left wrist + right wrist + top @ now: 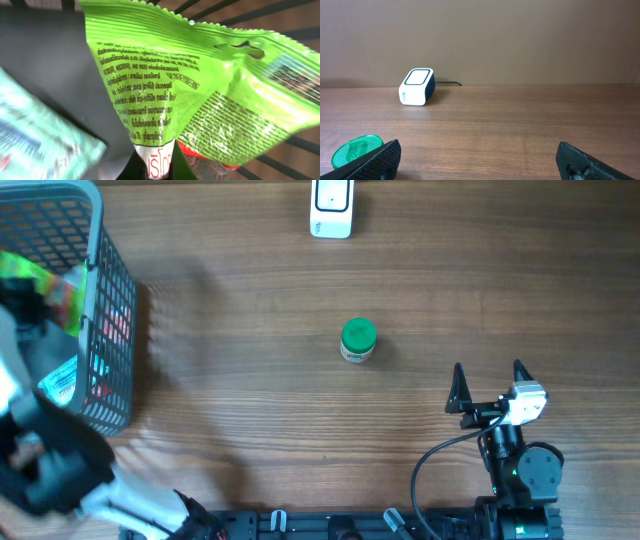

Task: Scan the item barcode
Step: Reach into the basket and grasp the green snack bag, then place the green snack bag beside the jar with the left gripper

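Observation:
A bright green snack packet (190, 85) with printed text fills the left wrist view. My left gripper (160, 169) is shut on the packet's white and red bottom corner, inside the grey wire basket (112, 290). From overhead the packet (32, 272) shows green in the basket, with the left arm reaching over it. The white barcode scanner (331, 208) stands at the table's far edge, and in the right wrist view the scanner (417, 87) is ahead to the left. My right gripper (490, 386) rests open near the front right, with nothing between its fingers (375, 160).
A small jar with a green lid (358, 339) stands mid-table; the same jar (355, 152) shows beside my right gripper's left finger. A teal packet (35, 135) and other packets lie in the basket. Basket wires (295, 145) run behind the green packet.

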You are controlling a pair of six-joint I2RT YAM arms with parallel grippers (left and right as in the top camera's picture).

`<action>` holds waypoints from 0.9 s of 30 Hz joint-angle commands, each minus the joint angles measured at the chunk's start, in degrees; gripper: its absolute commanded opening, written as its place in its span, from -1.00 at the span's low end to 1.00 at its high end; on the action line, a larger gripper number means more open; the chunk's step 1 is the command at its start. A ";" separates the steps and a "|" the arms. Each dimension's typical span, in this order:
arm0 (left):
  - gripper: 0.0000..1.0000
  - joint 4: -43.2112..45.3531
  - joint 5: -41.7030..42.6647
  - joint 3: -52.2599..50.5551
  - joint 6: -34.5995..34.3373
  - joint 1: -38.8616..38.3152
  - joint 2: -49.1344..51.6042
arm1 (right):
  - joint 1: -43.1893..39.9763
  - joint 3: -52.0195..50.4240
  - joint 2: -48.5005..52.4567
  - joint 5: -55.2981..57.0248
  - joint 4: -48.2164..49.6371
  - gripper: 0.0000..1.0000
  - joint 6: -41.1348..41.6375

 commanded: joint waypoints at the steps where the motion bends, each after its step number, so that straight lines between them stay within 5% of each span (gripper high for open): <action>1: -0.92 0.37 1.20 2.43 1.05 2.05 -19.78 | 0.26 -0.04 -0.50 0.96 0.17 0.99 0.50; 13: -0.92 -8.92 7.82 2.40 1.70 -4.22 -42.47 | 0.26 -0.04 -0.37 0.96 0.17 0.99 0.50; 20: -0.92 -13.64 8.35 1.86 15.41 -22.80 -39.19 | 0.26 -0.07 -0.35 0.96 0.17 1.00 0.50; 27: -0.92 -20.24 -4.00 -0.94 15.93 -42.23 -28.17 | 0.28 -0.04 -0.35 0.96 0.17 0.99 0.50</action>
